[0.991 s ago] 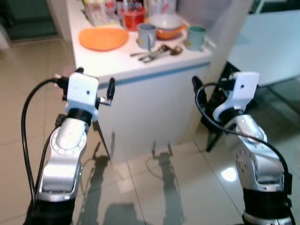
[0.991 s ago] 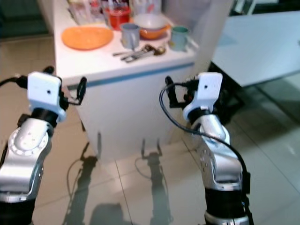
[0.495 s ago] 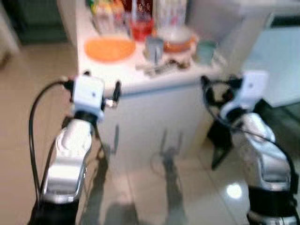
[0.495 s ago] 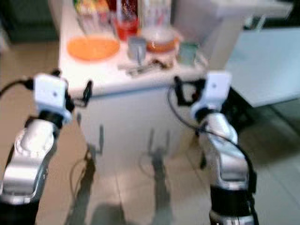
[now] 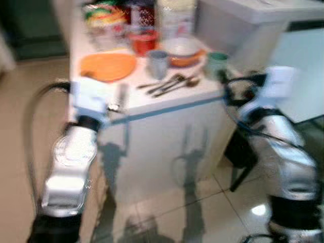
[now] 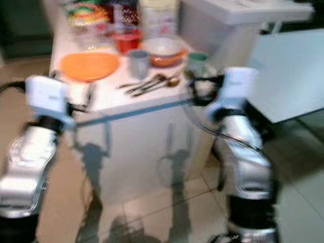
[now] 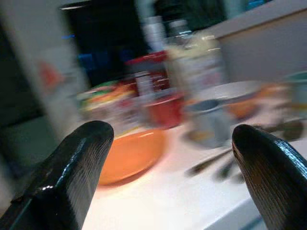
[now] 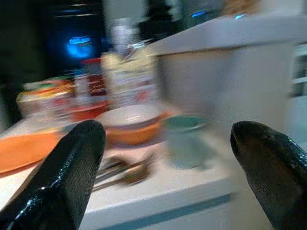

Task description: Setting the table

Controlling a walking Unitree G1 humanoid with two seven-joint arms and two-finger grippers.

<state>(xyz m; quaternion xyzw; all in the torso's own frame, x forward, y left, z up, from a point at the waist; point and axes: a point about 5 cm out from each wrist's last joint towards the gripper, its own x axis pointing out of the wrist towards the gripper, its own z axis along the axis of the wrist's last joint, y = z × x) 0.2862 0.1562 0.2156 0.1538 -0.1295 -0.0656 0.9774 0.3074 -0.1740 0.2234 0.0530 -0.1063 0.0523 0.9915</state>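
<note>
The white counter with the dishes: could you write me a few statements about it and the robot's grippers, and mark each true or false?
1. An orange plate lies on the white counter. True.
2. The left gripper grips the grey cup. False: its fingers are spread open, holding nothing.
3. The cutlery lies in front of the grey cup. True.
4. The green mug stands on the orange plate. False: it stands on the counter, far across from the plate.
5. The right gripper is open. True.
</note>
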